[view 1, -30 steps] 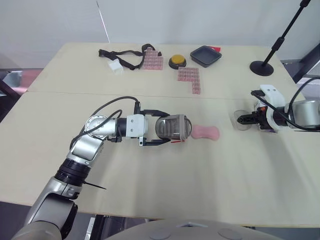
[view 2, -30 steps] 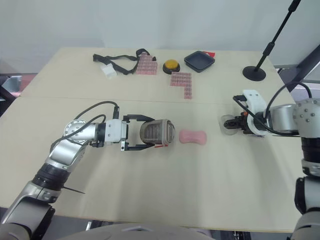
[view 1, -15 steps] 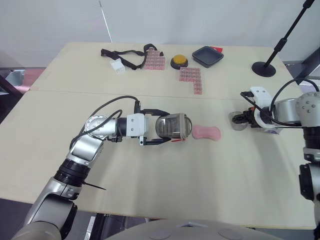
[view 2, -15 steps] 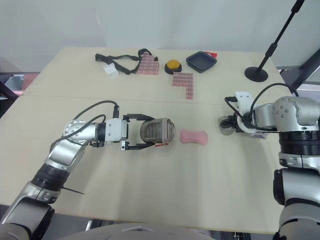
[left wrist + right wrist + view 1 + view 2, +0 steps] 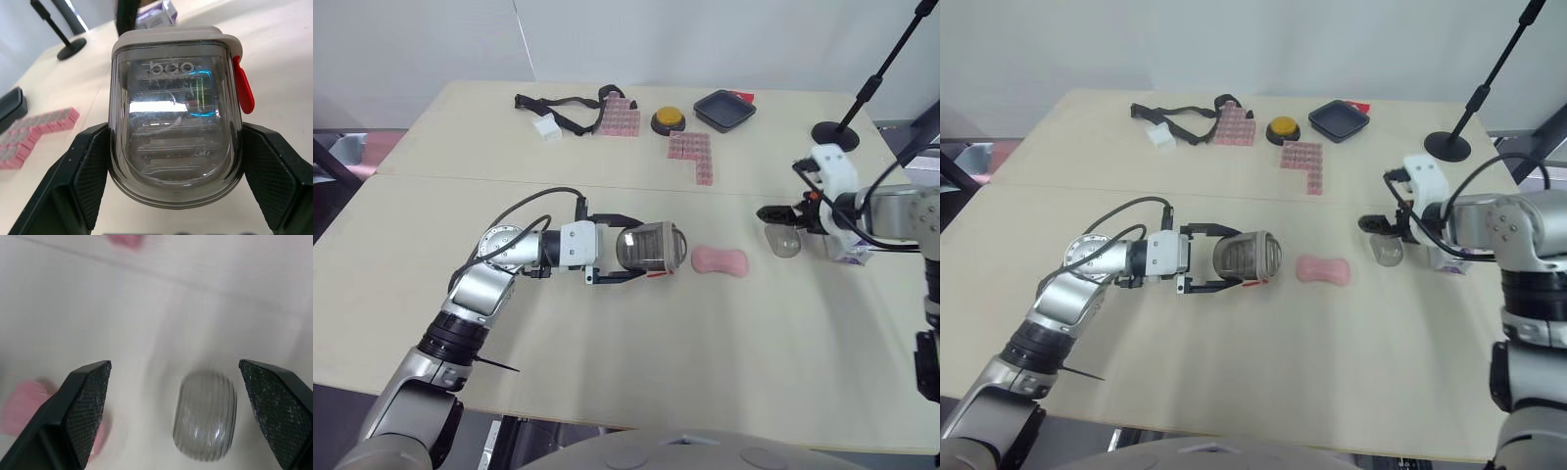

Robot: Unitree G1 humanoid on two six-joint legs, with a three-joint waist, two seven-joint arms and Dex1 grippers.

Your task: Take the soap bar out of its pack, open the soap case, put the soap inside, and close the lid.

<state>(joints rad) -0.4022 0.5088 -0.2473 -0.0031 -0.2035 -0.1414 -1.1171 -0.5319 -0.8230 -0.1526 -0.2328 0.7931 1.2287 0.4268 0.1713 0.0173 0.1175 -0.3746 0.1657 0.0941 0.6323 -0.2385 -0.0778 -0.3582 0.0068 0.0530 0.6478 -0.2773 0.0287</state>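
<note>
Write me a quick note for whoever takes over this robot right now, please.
Left gripper: shut on the soap case.
Right gripper: open, above a clear ribbed piece, possibly the case's lid.
Pink soap bar lies bare on the table between them; its pack sits beside the right arm.
Done: soap unpacked. Left: soap into case, lid closed.

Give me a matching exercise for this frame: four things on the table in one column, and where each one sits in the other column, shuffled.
Things:
1. soap case
2. soap bar
3. clear lid
4. black tray

Places:
A. bare on the table, between the two grippers
B. at the far edge of the table
C. clamped in the left gripper
D. on the table by the tips of the open right gripper

Pairs: 1-C, 2-A, 3-D, 4-B
</note>
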